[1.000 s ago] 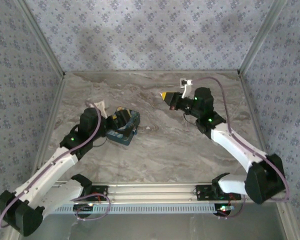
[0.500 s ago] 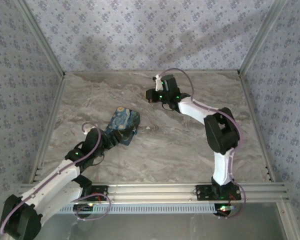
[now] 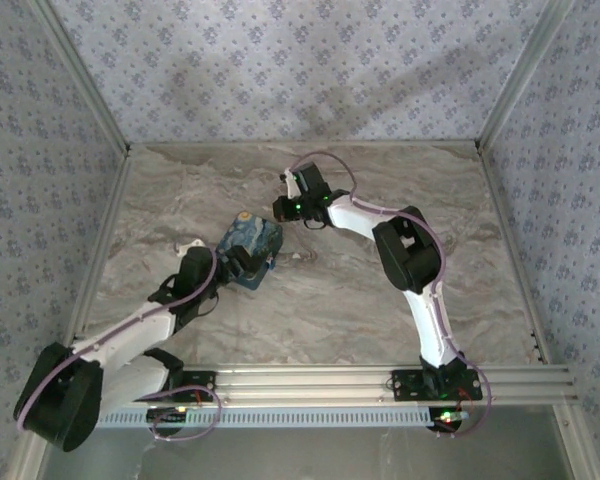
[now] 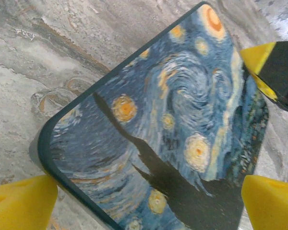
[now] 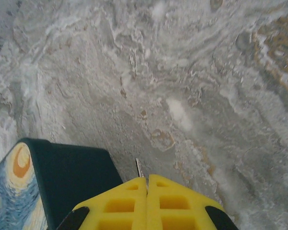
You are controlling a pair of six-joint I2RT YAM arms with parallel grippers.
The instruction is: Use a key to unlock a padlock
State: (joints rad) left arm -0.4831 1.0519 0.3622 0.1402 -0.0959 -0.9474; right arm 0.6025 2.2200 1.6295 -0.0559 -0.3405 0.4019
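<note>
Notably, the left gripper (image 4: pixel 146 201) spreads wide around the blue tin (image 4: pixel 153 124); the right gripper (image 5: pixel 147 181) pinches a metal tip (image 5: pixel 138 166).

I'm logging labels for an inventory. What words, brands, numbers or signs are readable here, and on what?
None readable.
The blue tin carries only a swirly night-sky painting, no lettering.
The marble table and patterned walls bear no text.
The metal sliver in the right claw is too small to tell.
</note>
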